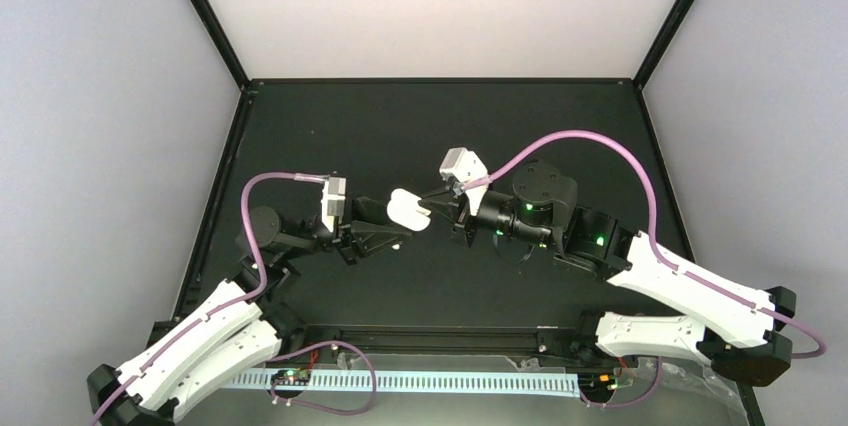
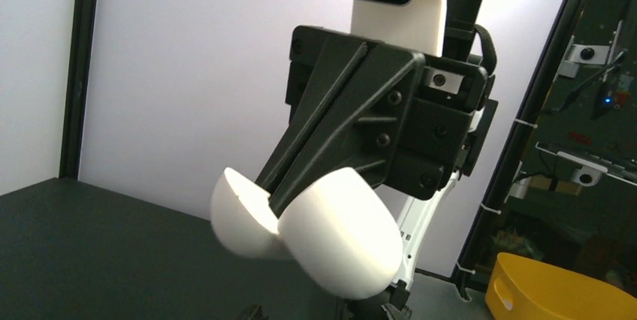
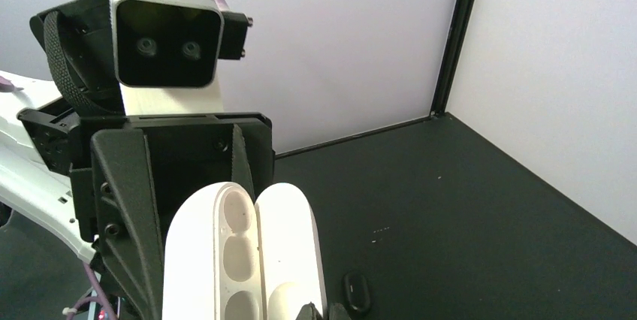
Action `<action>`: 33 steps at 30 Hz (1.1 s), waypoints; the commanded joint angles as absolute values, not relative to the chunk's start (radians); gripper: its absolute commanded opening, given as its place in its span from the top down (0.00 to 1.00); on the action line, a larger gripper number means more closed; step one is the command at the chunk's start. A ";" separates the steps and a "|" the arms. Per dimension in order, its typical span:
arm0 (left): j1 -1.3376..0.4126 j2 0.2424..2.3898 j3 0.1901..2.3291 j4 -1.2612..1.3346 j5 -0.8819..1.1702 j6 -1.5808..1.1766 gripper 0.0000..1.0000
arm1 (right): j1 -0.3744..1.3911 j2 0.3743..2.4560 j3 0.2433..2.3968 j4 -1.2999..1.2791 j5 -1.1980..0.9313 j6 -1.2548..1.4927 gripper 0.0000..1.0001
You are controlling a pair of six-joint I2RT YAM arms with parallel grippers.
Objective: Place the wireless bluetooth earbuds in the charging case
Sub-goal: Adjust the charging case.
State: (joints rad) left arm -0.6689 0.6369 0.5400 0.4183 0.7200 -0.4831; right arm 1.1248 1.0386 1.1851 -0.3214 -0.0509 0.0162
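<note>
The right gripper (image 1: 390,220) is gripping the white charging case (image 1: 407,209), holding it aloft above the middle of the table (image 1: 420,126), well off the surface. The case is hanging open, and in the right wrist view its hollowed half (image 3: 239,256) is facing the right arm. This is probably so the wells are presenting themselves for loading. The wells showing there are looking empty.

The right gripper (image 1: 437,204) is reaching in from the right. Its fingers (image 2: 323,121) are lying drawn together, and their tip is poking into the gap between the two halves of the case (image 2: 330,241). The fingers are closed on the case itself, holding it. A white rounded form low in the case, just beside the right fingertips (image 3: 309,309), may be a bud, though this is too unclear to tell.

A dark oval object (image 3: 356,292) is lying on the table below the case. Whether it is a bud or a case is not clear.

No brand, label or readable writing is showing on any surface.
</note>
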 commanded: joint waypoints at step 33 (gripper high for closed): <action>-0.669 0.783 0.770 0.223 0.649 -0.507 0.02 | 1.303 0.976 1.144 -0.313 0.476 -0.451 0.99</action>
State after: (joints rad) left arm -0.6689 0.7460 0.7284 0.2138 0.6006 -0.5083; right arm 1.2751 0.9752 1.1492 -0.3504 0.4213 -0.4088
